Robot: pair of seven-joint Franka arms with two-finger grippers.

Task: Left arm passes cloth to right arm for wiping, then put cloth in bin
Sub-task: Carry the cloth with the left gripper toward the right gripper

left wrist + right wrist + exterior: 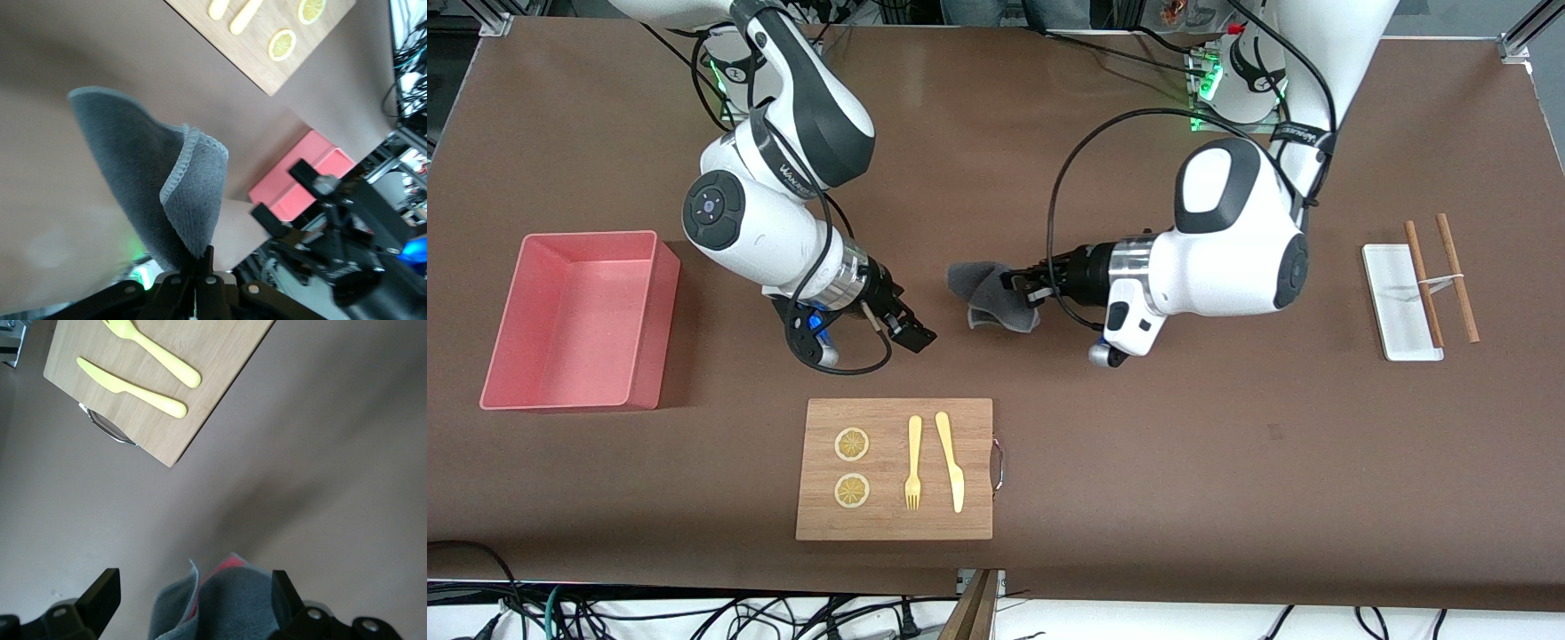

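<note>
holding the cloth [991,295] up in the air over the middle of the table, the left gripper [1021,286] has its fingers pinched tight on one edge, and the grey fabric droops from it toward the right arm's end. and look at the right gripper [903,327], fingers spread wide, nothing in them, hanging over bare table between the cloth and the bin [578,318], pointed at the cloth but clearly apart from it. from the right wrist view the cloth [213,603] sits between those wide fingers' line of sight, a hint of red showing in the folds.

so where are we? early, by my read: the lift looks done, the handover is not yet made, and the wiping and the drop into the bin are all left to do.

containers now. the pink bin stands toward the right arm's end, low walls, nothing in it that i can see. the white tray [1400,302] at the left arm's end has two brown sticks [1440,277] running lengthwise along one side. the wooden board [895,468], nearer the front camera, carries two lemon slices [852,466], a fork [913,462] and a knife [951,460].
</note>
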